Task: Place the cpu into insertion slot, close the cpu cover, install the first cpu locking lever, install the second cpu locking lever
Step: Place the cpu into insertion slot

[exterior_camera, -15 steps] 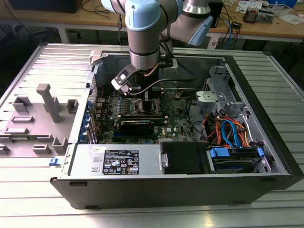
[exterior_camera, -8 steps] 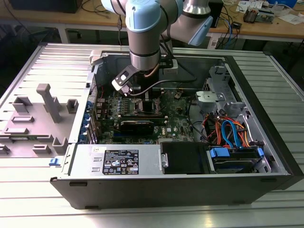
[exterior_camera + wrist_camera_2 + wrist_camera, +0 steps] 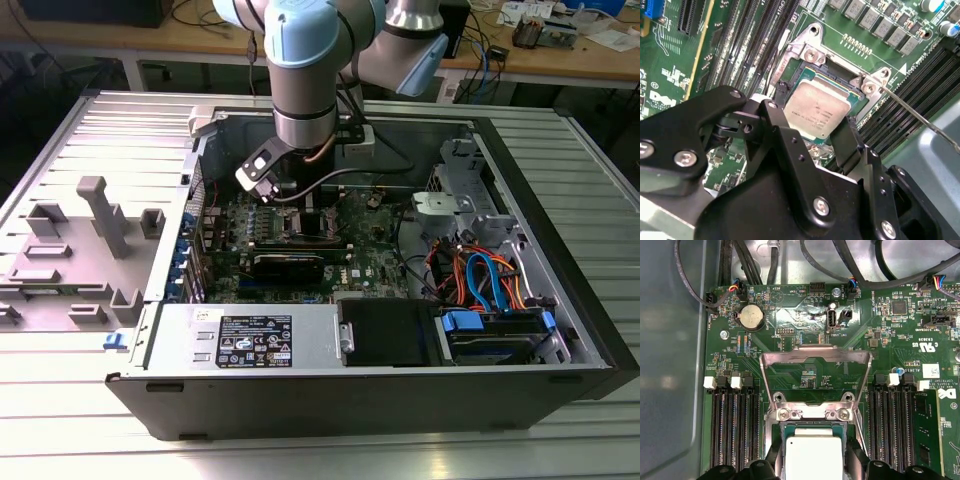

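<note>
The cpu (image 3: 821,106), a silver-topped square chip on a green base, sits between my gripper's (image 3: 815,114) two black fingers (image 3: 846,136), not yet shut on its opposite edges. It lies in or just over the insertion slot (image 3: 809,52), inside the silver rim with its screws. In the first wrist view the cpu (image 3: 814,456) shows at the slot (image 3: 810,413), and the cpu cover (image 3: 817,356) stands swung up and open behind it. A thin wire lever (image 3: 920,120) sticks out beside the slot, unlatched. In the exterior view the arm (image 3: 305,95) reaches down into the case over the green motherboard (image 3: 375,262).
Long black memory slots (image 3: 735,425) flank the socket on both sides. A coin battery (image 3: 751,317) and black cables (image 3: 740,260) lie beyond the cover. The case holds a power supply (image 3: 250,340) and a drive bay with orange and blue cables (image 3: 480,280).
</note>
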{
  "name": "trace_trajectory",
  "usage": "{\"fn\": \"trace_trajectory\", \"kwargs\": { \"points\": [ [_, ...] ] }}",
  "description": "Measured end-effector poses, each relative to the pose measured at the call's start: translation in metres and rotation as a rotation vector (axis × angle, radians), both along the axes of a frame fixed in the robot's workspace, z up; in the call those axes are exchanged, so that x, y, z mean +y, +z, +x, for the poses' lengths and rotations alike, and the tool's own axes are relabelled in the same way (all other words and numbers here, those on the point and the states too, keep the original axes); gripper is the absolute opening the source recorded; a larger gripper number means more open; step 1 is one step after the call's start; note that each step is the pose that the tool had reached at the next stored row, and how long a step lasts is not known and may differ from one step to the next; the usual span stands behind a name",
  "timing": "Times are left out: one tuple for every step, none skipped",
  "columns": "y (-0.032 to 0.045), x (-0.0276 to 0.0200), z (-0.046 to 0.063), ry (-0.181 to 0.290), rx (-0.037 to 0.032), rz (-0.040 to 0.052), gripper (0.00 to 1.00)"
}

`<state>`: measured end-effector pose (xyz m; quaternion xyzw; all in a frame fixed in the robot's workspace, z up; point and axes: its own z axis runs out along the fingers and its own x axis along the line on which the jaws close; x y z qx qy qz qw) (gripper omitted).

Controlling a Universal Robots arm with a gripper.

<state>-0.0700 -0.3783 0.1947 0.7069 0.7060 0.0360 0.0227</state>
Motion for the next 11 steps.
{"fn": "trace_trajectory", "kwargs": {
  "points": [
    [0.0003,0.0000,0.000,0.000,0.0001,0.0001,0.61],
    [0.0006,0.0000,0.000,0.000,0.0001,0.0003,0.61],
    [0.0013,0.0000,0.000,0.000,0.0003,0.0002,0.61],
    [0.0021,0.0000,0.000,0.000,0.0006,0.0000,0.61],
    [0.0035,0.0000,0.000,0.000,0.0013,0.0000,0.61],
    [0.0052,-0.0001,0.000,0.000,0.0023,0.0000,0.61],
    [0.0065,-0.0001,0.000,0.000,0.0032,-0.0001,0.61],
    [0.0078,0.0000,0.000,0.000,0.0040,0.0000,0.61],
    [0.0100,0.0000,0.000,0.000,0.0055,0.0000,0.61],
    [0.0129,-0.0001,0.001,0.000,0.0082,-0.0001,0.61],
    [0.0146,0.0000,0.001,0.000,0.0101,0.0000,0.61]
  ]
}}
